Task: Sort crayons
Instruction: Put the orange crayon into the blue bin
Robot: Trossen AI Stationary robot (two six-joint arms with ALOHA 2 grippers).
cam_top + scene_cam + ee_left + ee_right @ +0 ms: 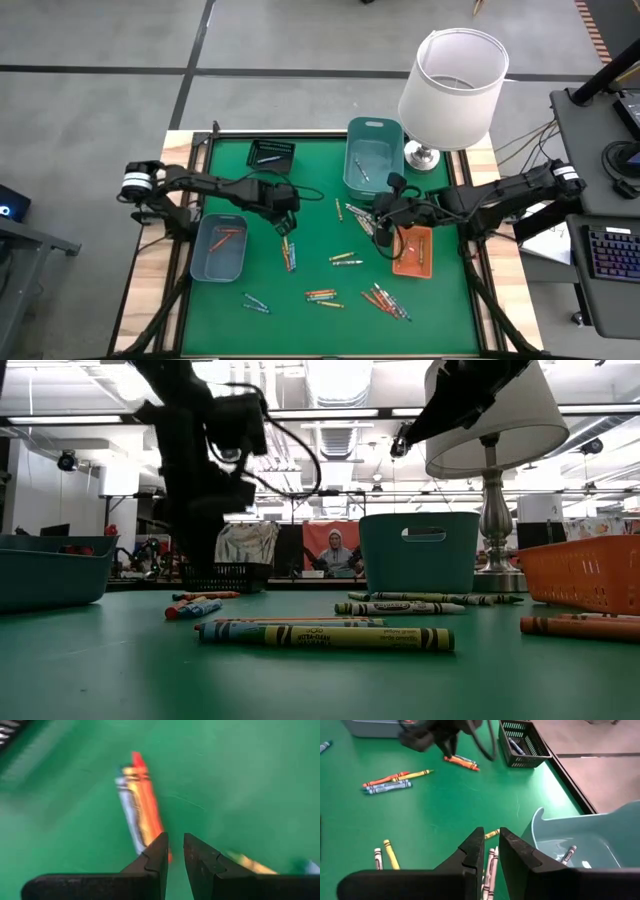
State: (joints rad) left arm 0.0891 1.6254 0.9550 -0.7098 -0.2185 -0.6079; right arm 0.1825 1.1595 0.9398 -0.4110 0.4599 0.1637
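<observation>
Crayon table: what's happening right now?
Two arms are sorting crayons scattered on the green mat into bins. The left tool hovers over a small orange and blue bunch, fingers nearly together with nothing between them. The right tool sits between the teal bin and the orange tray, also narrow and empty. A few crayons are already in the bins; most still lie loose.

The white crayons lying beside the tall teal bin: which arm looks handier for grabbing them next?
Probably the right: the right gripper hangs over the white crayons beside the teal bin. The left gripper is over an orange-and-blue cluster farther off.
</observation>
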